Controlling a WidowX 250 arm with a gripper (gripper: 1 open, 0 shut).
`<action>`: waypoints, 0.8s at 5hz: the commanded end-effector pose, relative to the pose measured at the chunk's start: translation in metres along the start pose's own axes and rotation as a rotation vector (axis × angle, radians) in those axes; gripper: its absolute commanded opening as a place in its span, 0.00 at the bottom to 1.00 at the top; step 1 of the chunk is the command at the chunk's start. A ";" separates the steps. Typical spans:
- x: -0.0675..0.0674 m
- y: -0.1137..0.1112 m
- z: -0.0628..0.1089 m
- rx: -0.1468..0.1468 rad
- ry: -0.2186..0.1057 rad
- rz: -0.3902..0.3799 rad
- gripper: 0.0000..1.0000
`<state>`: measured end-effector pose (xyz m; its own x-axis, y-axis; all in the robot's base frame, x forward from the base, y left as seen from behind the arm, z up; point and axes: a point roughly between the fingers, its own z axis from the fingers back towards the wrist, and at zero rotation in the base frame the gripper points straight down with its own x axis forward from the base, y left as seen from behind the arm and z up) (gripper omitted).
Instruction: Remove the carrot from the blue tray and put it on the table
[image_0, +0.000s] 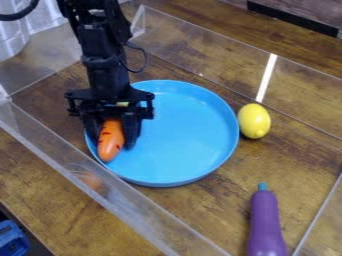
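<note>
Right now the gripper (110, 122) points straight down with its jaws clamped on the carrot (110, 140), which lies at the left edge of the tray (194, 140), long axis running toward the near rim, leafy end hidden under the jaws.

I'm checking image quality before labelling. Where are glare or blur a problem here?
Camera view: a bright white strip on the clear acrylic wall above the yellow lemon; clear acrylic wall reflections blur the front-left; the orange toy carrot stays legible.
</note>
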<state>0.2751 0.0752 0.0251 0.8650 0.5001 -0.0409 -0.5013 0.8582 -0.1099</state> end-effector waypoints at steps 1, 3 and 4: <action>0.016 0.005 0.030 -0.006 -0.071 -0.052 0.00; 0.015 0.008 0.048 -0.016 -0.079 -0.081 0.00; 0.016 0.012 0.055 -0.001 -0.095 -0.098 0.00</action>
<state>0.2718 0.0910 0.0528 0.9126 0.4080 -0.0265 -0.4084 0.9067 -0.1057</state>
